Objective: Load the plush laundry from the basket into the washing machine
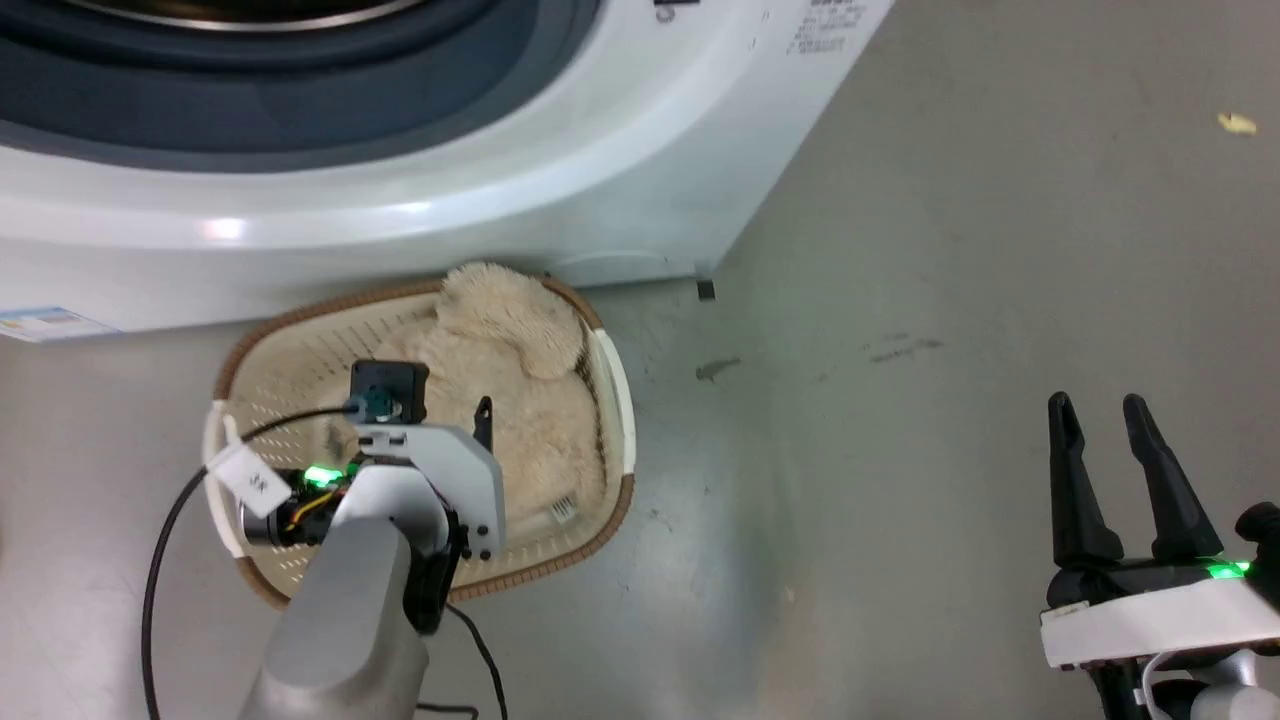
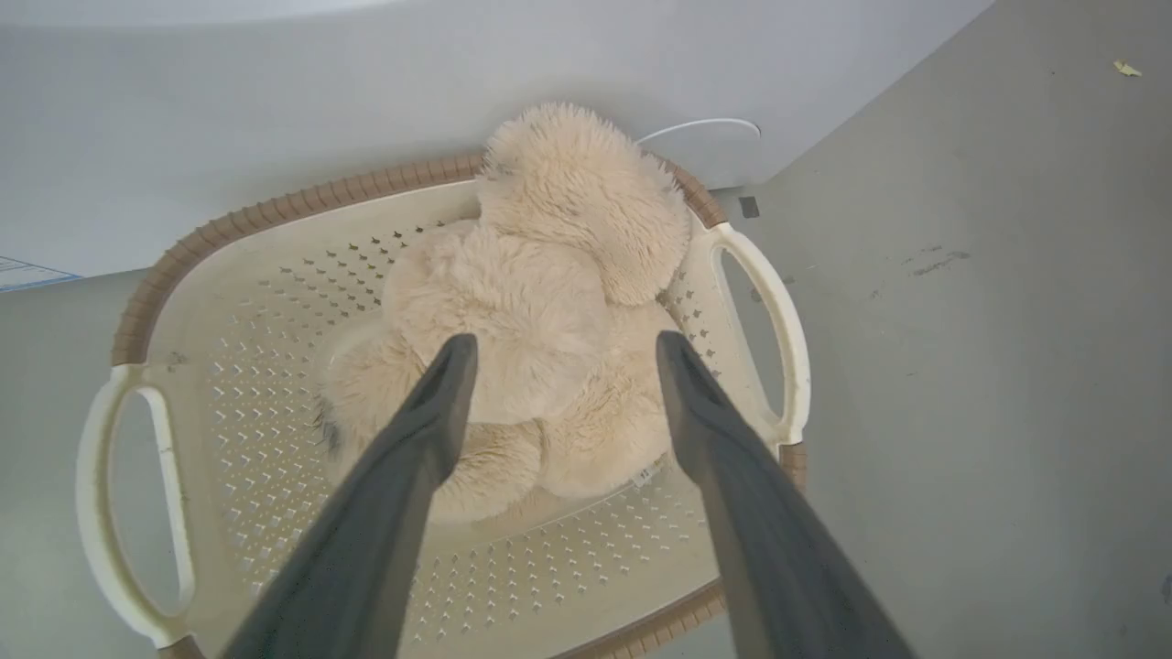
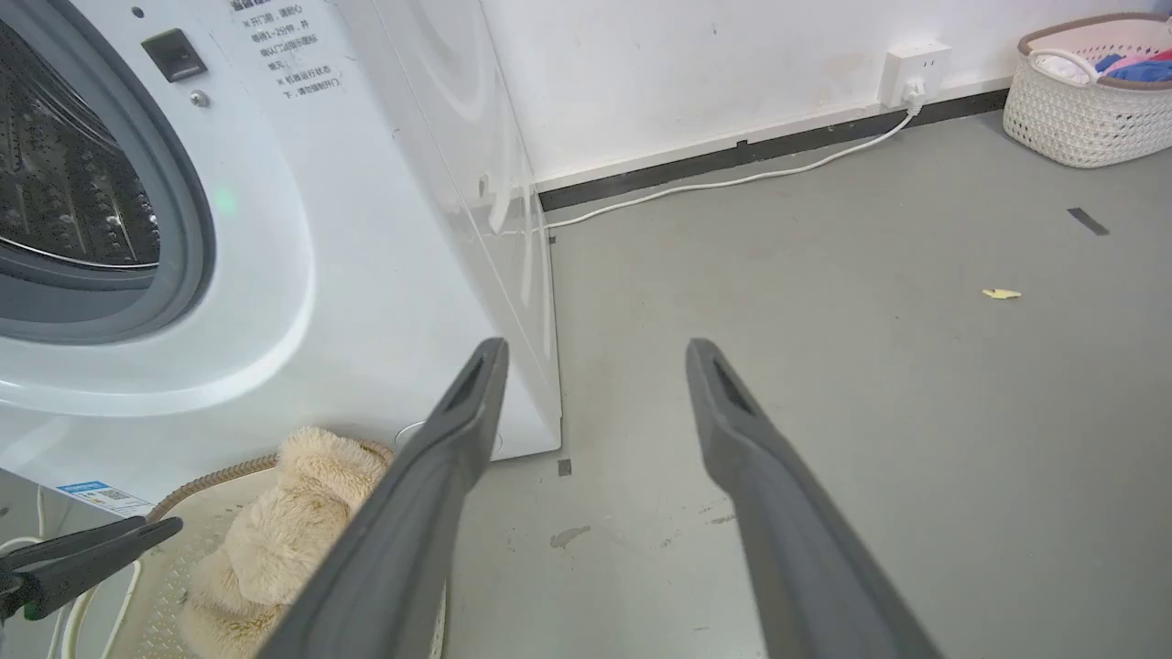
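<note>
The fluffy cream plush laundry [image 1: 520, 390] lies in the right half of the oval cream basket [image 1: 300, 318], which stands on the floor against the white washing machine [image 1: 600, 190]. My left gripper [image 2: 558, 348] hangs open just above the plush [image 2: 540, 311], one finger to each side of its body. In the right wrist view the plush [image 3: 293, 522] shows under the washer's grey-ringed opening and steel drum [image 3: 64, 183]. My right gripper [image 1: 1097, 405] stands open over bare floor far to the right, with nothing between its fingers.
Grey floor stretches to the right of the basket, with a yellow scrap [image 1: 1237, 123] on it. By the far wall stands a white woven basket [image 3: 1090, 119] of coloured clothes. A white cable [image 3: 732, 178] runs along the wall from a socket [image 3: 916, 69].
</note>
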Controlling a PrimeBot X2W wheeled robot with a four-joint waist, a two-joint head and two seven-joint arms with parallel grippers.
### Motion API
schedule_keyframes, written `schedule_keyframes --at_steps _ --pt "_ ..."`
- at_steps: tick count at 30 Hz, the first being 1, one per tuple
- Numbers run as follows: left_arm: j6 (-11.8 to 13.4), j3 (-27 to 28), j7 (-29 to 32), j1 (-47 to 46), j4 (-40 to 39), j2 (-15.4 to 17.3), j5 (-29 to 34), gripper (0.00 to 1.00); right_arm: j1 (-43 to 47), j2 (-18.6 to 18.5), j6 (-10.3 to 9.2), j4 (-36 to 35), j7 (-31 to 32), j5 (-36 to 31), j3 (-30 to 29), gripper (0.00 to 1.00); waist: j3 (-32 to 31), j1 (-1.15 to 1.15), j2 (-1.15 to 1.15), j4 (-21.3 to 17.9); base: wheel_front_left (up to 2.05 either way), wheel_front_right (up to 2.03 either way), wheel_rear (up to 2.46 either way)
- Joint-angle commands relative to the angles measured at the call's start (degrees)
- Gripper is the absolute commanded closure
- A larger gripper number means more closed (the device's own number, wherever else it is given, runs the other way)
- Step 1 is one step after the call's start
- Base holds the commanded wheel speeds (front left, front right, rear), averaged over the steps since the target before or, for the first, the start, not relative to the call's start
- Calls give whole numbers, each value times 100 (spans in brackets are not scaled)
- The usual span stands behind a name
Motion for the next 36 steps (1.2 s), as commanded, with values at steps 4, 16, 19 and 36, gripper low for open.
schedule_keyframes --at_steps 4,16,19,36 --pt "167 -86 264 -397 356 82 -64 0 -152 -2 3 -64 -104 197 -18 0 381 -1 0 -146 0 0 0" --pt "706 -239 730 -1160 1069 170 -204 0 -155 -3 4 -175 -247 553 -87 0 1065 -1 0 -293 0 0 0" --pt "828 -281 697 -1351 1185 185 -234 0 -141 -3 4 -206 -283 637 -99 0 1241 -1 0 -317 0 0 0" --pt "1458 -97 270 -2253 1832 235 -861 0 -124 -3 4 -399 -487 1097 -88 0 2138 -1 0 -534 0 0 0"
